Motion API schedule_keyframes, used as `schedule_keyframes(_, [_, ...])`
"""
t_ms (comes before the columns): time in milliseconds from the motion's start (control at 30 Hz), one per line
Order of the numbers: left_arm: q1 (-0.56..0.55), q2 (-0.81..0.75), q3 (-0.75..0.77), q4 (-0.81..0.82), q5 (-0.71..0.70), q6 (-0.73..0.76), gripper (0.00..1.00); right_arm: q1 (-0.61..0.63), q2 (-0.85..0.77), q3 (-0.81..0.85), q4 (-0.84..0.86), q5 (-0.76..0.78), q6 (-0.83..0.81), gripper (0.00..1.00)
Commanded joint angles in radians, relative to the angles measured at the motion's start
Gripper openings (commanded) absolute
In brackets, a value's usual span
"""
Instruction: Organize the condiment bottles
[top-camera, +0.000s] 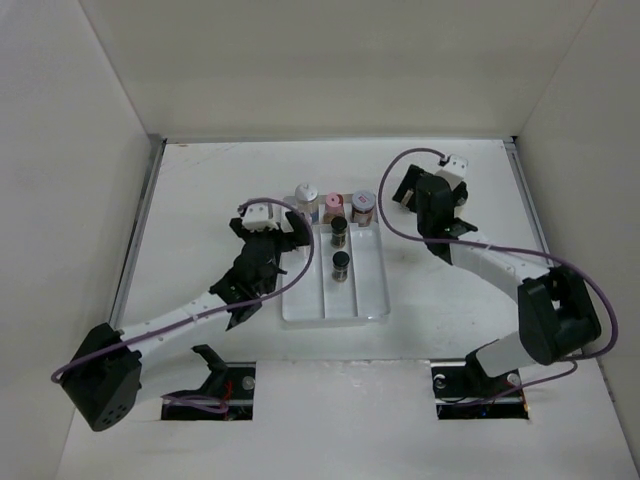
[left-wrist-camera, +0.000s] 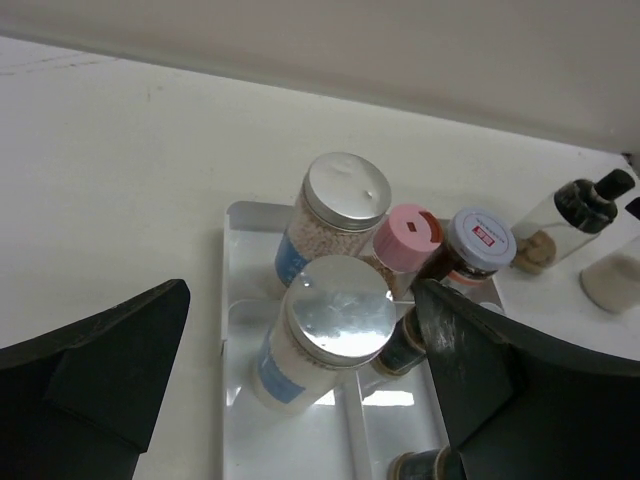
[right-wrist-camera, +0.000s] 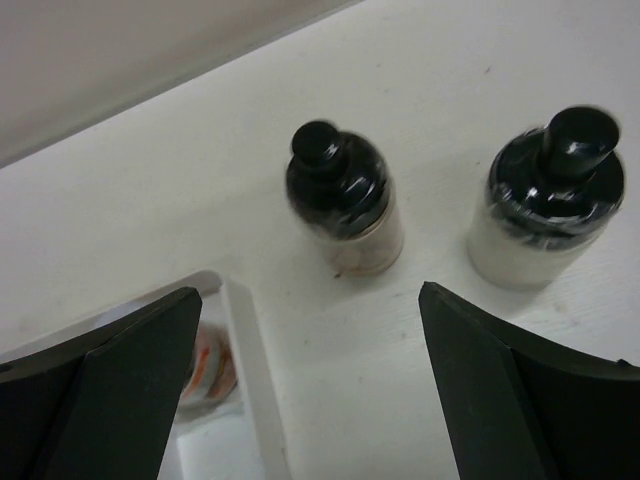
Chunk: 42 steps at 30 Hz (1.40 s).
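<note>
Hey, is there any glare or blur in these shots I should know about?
Left wrist view: glare washes out the nearer silver lid, and a bright patch reflects off the tray floor. Right wrist view: the right-hand black-capped bottle looks slightly smeared; the left-hand bottle is sharper. Top view: even light, soft shadows.

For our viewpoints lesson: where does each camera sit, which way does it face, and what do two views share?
Top: above and behind, looking down at the tray; left arm and right arm show.
Left wrist: on left arm, facing the tray's jars; own fingers show.
Right wrist: on right arm, facing two black-capped bottles; own fingers show.
Shared: both wrist views show those bottles beside the tray.
</note>
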Motion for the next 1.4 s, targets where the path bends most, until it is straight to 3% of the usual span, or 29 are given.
schedule_keyframes(0, [0.020, -0.061, -0.082, 0.161, -0.022, -0.015, 1.00, -0.047, 0.048, 0.125, -0.054, 0.033, -0.073, 0.98])
schedule_keyframes(200, [0.064, -0.106, -0.162, 0.229, -0.053, -0.024, 1.00, -0.082, 0.154, 0.243, -0.126, -0.034, -0.098, 0.99])
schedule_keyframes(533, [0.095, -0.052, -0.177, 0.241, -0.061, -0.056, 1.00, -0.136, 0.317, 0.353, -0.181, -0.137, -0.092, 0.95])
schedule_keyframes(833, [0.098, 0.012, -0.174, 0.261, -0.027, -0.071, 1.00, -0.149, 0.403, 0.424, -0.172, -0.136, -0.114, 0.71])
schedule_keyframes(933, [0.100, 0.011, -0.175, 0.261, -0.024, -0.071, 1.00, -0.151, 0.388, 0.396, -0.138, -0.133, -0.107, 0.55])
schedule_keyframes(1000, [0.101, -0.003, -0.182, 0.261, -0.024, -0.073, 1.00, -0.146, 0.348, 0.358, -0.109, -0.123, -0.103, 0.50])
schedule_keyframes(1367, [0.104, -0.019, -0.205, 0.293, -0.003, -0.088, 1.00, 0.067, -0.013, 0.041, -0.061, 0.073, -0.075, 0.50])
